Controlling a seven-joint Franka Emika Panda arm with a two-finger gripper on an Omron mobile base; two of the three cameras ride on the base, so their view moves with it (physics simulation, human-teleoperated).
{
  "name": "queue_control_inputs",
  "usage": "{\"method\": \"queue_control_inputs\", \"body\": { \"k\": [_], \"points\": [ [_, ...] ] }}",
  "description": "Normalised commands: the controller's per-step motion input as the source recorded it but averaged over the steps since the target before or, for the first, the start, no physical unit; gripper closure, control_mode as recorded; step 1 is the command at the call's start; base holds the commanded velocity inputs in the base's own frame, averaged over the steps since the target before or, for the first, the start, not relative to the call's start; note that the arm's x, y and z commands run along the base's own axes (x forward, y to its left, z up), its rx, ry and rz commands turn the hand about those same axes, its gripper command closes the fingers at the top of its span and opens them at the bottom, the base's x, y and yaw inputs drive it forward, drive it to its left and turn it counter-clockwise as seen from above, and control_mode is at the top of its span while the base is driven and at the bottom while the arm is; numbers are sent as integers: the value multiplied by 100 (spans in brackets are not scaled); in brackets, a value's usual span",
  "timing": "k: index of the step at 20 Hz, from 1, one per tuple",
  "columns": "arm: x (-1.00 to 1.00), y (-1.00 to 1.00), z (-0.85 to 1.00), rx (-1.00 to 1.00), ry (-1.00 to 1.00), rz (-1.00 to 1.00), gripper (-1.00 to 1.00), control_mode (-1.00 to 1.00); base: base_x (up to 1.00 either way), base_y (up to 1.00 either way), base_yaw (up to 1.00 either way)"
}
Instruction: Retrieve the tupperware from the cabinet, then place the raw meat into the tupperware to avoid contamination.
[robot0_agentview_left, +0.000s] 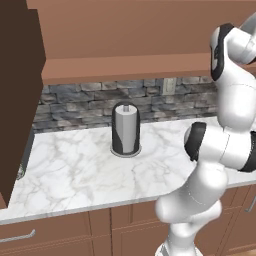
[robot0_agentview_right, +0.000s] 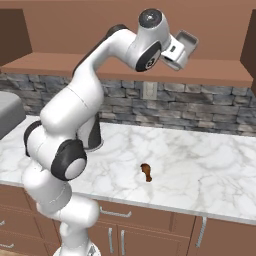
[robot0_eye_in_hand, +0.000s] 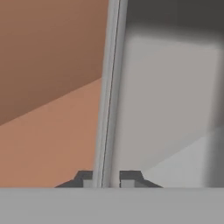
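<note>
Two fingertips (robot0_eye_in_hand: 130, 178) sit either side of the tupperware's (robot0_eye_in_hand: 170, 100) thin rim in the hand view, so the hand (robot0_eye_in_hand: 107, 179) is pinching that rim, wall running up betw. the tips. Grey translucent inside of the container is on the right of the rim, brown cabinet (robot0_eye_in_hand: 48, 65) wood on the left.

Right base view: arm reaches high, hand (robot0_agentview_right: 181, 46) up at cabinet level w/ the tupperware (robot0_agentview_right: 186, 41) held at its end, tilted, open side partly facing the camera. It's in front of the cabinet's (robot0_agentview_right: 75, 22) open interior, above the lower edge, well above the bench (robot0_agentview_right: 200, 170).

Raw meat (robot0_agentview_right: 146, 172) lies on the marble bench, roughly mid-bench toward the front edge, thin end pointing to the front. Well apart from the tupperware, nothing touching it.

Left base view: paper towel roll (robot0_agentview_left: 125, 129) stands upright on its round base near the stone backsplash (robot0_agentview_left: 85, 102), left of the arm. Dark open cabinet door (robot0_agentview_left: 17, 95) hangs at far left. Wall outlet (robot0_agentview_right: 148, 90) on the backsplash behind the arm. Grey toaster (robot0_agentview_right: 9, 115) corner at far left of right base view. Lower drawers (robot0_agentview_left: 30, 235) w/ horiz. handles under the bench.
</note>
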Motion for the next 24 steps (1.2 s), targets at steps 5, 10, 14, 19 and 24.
{"method": "queue_control_inputs", "body": {
  "k": [5, 10, 14, 19, 24],
  "points": [
    [-62, 29, -4, -5, 0, 0, 100, -100, 0, 0, 0],
    [-62, 31, -13, -6, 0, 0, 100, -100, 0, 0, 0],
    [-62, 30, -26, -6, 0, 0, 100, -100, 0, 0, 0],
    [-62, 28, -20, -6, 5, 1, 100, -100, 0, 0, 0],
    [-62, 26, -30, -6, 9, 1, 100, -100, 0, 0, 0]
  ]
}}
